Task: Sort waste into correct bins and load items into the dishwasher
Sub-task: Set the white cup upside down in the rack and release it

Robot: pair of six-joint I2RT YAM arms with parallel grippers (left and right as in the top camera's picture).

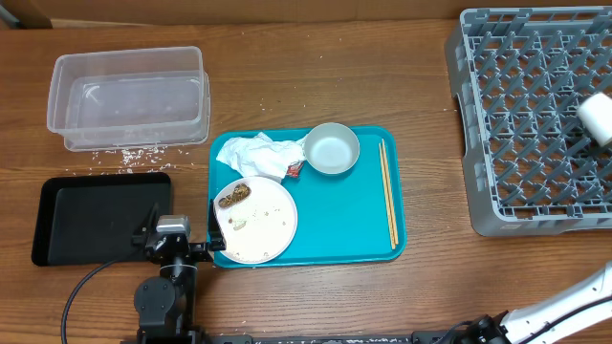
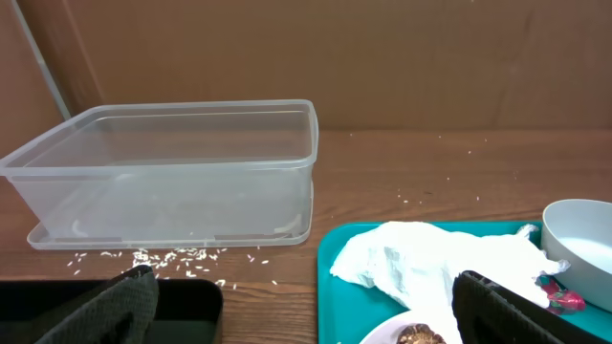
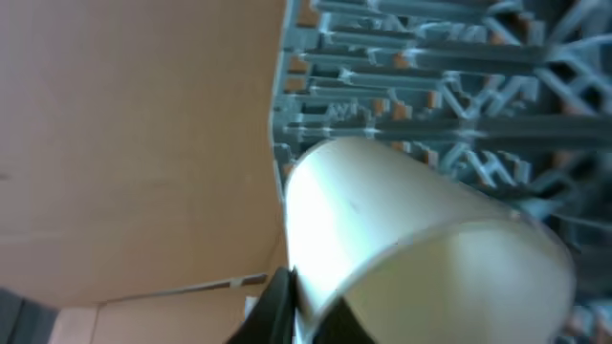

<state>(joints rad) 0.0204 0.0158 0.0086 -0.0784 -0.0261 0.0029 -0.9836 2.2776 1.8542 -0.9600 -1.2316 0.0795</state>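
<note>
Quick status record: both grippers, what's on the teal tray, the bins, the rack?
left gripper: open, at left edge of teal tray
right fingers: both visible against small white cup; grip unclear
on tray: napkin, red wrapper, pale grey bowl, plate with brown lump, chopsticks
clear tub: looks empty; rice beside it
black tray: empty
rack: only cup visible

A brown wood-grain worktop (image 1: 316,86) fills the scene under soft, even light. Behind its far edge stands a plain brown panel wall (image 2: 402,57). A paler cardboard-coloured corner (image 1: 24,11) shows at far left.
</note>
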